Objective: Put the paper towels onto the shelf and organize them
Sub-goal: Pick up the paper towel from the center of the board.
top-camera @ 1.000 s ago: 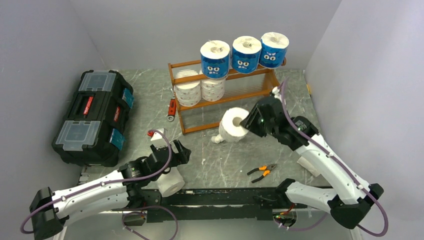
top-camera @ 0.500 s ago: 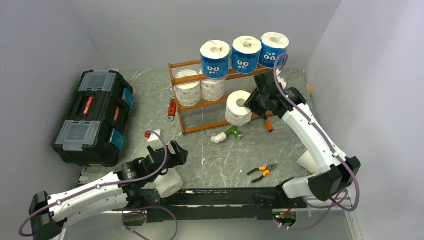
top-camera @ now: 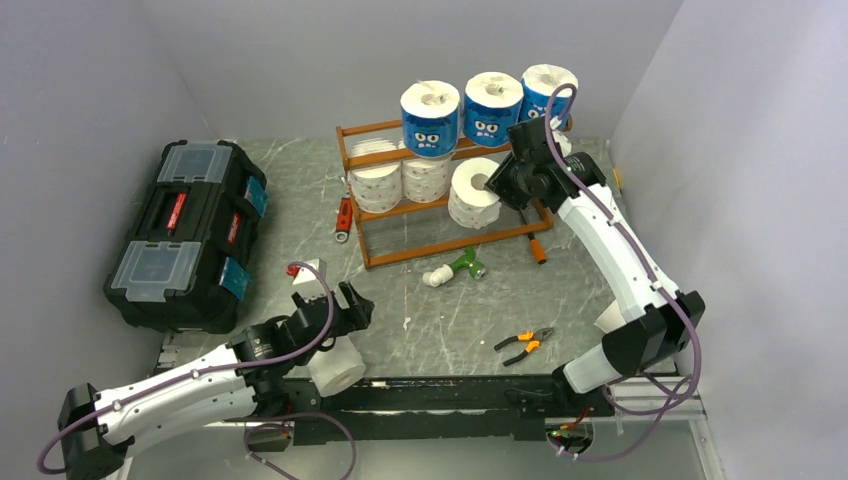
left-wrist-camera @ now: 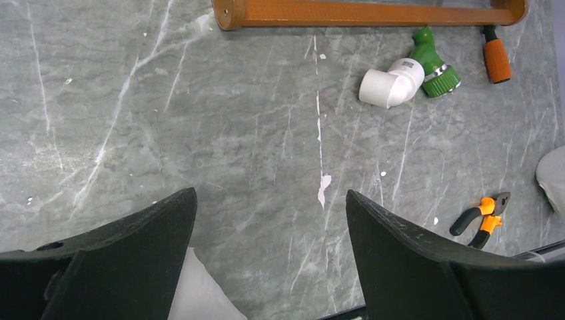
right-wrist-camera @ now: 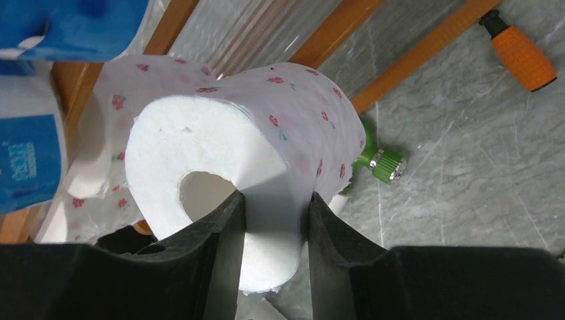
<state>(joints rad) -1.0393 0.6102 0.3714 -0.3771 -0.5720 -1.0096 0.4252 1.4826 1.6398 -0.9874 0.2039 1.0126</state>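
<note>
The orange-brown shelf (top-camera: pixel 382 132) stands at the back of the table. Three blue-wrapped paper towels (top-camera: pixel 430 118) sit on its top tier. Plain white rolls (top-camera: pixel 377 186) sit on the middle tier at the left. My right gripper (top-camera: pixel 497 183) is shut on a white roll (top-camera: pixel 472 195), one finger in its core, and holds it at the middle tier beside those rolls. In the right wrist view the roll (right-wrist-camera: pixel 266 147) fills the centre. My left gripper (top-camera: pixel 342 305) is open and empty above a white roll (top-camera: pixel 338 366) at the near edge.
A black toolbox (top-camera: pixel 185 233) stands at the left. A green-and-white tool (top-camera: pixel 452 269), an orange-handled screwdriver (top-camera: pixel 537 247) and orange pliers (top-camera: pixel 524 341) lie on the table in front of the shelf. A red-handled tool (top-camera: pixel 343 218) lies left of the shelf.
My right gripper has carried the white roll back from in front of the shelf to the middle tier. The left arm has barely moved.
</note>
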